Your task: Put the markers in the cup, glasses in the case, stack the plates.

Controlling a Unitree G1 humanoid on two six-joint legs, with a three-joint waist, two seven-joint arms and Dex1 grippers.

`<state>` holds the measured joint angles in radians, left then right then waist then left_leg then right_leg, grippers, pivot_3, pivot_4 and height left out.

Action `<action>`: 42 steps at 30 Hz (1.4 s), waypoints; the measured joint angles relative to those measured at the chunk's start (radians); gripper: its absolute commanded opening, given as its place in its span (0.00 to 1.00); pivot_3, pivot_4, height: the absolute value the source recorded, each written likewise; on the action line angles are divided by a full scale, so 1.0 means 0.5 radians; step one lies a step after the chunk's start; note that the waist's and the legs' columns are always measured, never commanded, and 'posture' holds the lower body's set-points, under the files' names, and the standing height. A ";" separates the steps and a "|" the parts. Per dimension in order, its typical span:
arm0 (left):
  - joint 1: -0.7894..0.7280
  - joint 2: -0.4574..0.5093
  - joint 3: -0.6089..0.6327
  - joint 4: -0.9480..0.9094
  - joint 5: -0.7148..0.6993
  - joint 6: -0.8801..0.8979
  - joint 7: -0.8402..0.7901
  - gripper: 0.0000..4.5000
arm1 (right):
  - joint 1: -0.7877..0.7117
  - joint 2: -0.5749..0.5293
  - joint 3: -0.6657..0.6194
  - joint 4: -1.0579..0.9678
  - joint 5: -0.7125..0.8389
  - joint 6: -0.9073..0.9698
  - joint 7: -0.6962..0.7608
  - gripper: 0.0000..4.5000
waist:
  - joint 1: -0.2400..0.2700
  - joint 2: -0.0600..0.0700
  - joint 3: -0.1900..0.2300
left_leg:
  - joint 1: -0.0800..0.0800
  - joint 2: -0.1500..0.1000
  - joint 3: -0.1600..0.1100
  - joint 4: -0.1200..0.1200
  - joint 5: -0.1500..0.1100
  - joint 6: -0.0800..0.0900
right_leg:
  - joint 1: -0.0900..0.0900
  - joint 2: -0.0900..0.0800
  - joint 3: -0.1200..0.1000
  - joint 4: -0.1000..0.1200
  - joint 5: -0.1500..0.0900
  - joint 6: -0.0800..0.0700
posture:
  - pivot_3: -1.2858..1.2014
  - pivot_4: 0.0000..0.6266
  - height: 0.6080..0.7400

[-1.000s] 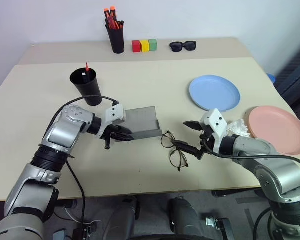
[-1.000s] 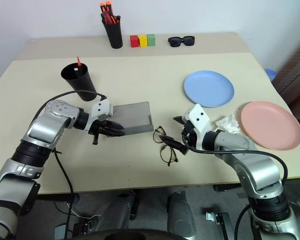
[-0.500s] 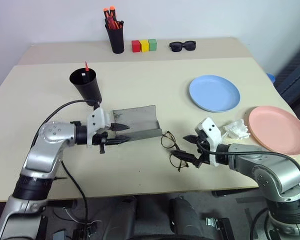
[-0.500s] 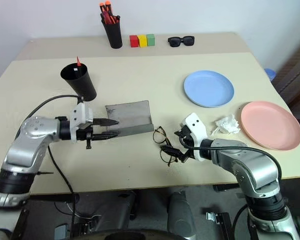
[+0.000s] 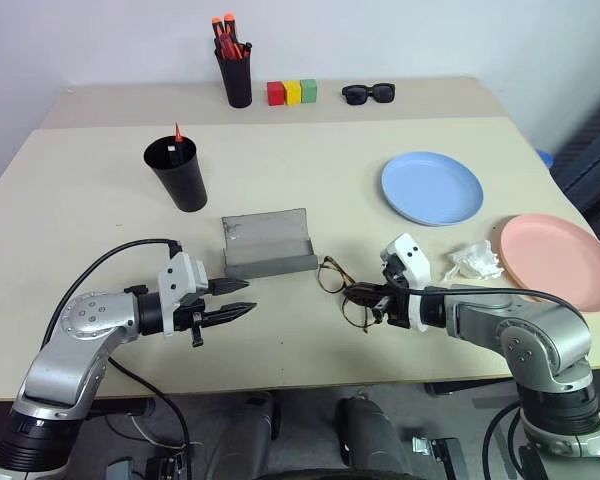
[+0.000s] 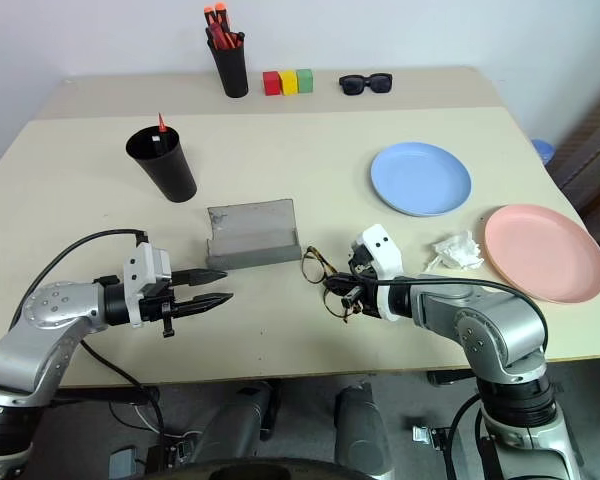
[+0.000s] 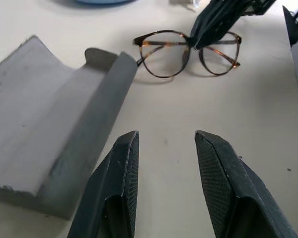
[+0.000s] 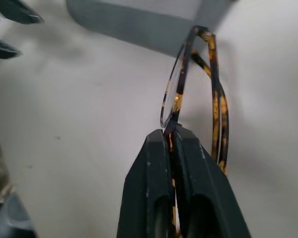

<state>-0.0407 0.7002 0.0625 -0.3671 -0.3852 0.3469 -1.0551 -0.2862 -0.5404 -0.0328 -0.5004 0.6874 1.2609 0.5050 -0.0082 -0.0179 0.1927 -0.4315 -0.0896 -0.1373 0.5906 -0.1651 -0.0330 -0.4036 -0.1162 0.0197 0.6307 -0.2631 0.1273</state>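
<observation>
At table centre, the grey case (image 5: 267, 243) lies open, lid standing up at its far edge. The glasses (image 5: 338, 289) sit just beside the case at its 4 o'clock, resting on the tabletop. Right gripper (image 5: 354, 296) is pinched tight on the glasses at the bridge between the lenses; right wrist view shows both fingers (image 8: 151, 183) pressed together on the tortoiseshell frame. Left gripper (image 5: 242, 298) sits at the case's 7 o'clock, near but apart, fingers partly spread and holding nothing; left wrist view shows bare table between the two fingers (image 7: 120, 168).

Black cup (image 5: 176, 174) stands upright at the case's 10 o'clock, well apart, with a red marker (image 5: 178, 133) tip poking above its rim. Blue plate (image 5: 431, 187) lies at the case's 2 o'clock; pink plate (image 5: 559, 258) at 3 o'clock, near the table edge, the two plates apart, not stacked. A crumpled white tissue (image 5: 475, 261) lies between the right arm and the pink plate.
</observation>
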 measured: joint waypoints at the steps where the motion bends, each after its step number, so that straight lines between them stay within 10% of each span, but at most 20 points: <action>1: 0.000 0.000 0.000 0.000 0.000 0.000 0.014 0.40 | -0.005 -0.004 0.000 0.002 0.004 0.003 0.000 0.00 | -0.001 0.000 0.000 | 0.000 0.000 0.000 0.000 0.000 0.000 | 0.000 0.000 0.000 0.000 0.000 0.000 | 0.52 0.24 1.00; 20: 0.298 -0.059 0.420 0.038 -0.183 -0.099 0.191 0.40 | -0.746 -0.488 0.516 0.089 -0.346 -0.742 0.631 0.00 | -0.005 0.004 0.001 | -0.008 0.002 0.007 -0.001 0.000 0.005 | -0.007 -0.003 -0.004 -0.003 0.001 -0.001 | 0.52 0.24 1.00; 27: 0.366 -0.144 0.449 0.081 -0.196 -0.158 0.242 0.40 | -1.421 0.087 0.976 1.227 -0.786 -1.463 1.065 0.00 | -0.043 0.003 0.001 | -0.005 0.004 0.006 -0.002 0.001 0.006 | -0.009 -0.001 -0.009 0.000 0.005 -0.003 | 0.52 0.24 1.00; 38: 0.407 -0.156 0.449 -0.095 -0.218 -0.085 0.383 0.40 | -1.595 0.466 1.062 2.170 -1.096 -1.919 1.517 0.00 | -0.028 0.005 0.001 | -0.003 0.004 0.007 -0.004 0.001 0.002 | -0.012 0.004 -0.006 0.006 0.010 0.003 | 0.52 0.24 1.00; 42: 0.408 -0.155 0.449 -0.095 -0.226 -0.085 0.378 0.40 | -1.595 0.511 1.063 2.277 -1.161 -1.970 1.593 0.30 | -0.027 0.005 0.002 | -0.003 0.004 0.007 -0.005 0.002 0.002 | -0.013 0.005 -0.006 0.007 0.010 0.003 | 0.52 0.24 1.00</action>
<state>0.1633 0.6226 0.2870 -0.4145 -0.4984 0.3042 -0.8660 -1.0837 -0.2848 0.4987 0.6382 0.1067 0.2757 1.3014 -0.0217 -0.0153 0.1935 -0.4329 -0.0878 -0.1338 0.5883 -0.1644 -0.0319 -0.4100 -0.1139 0.0167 0.6339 -0.2582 0.1288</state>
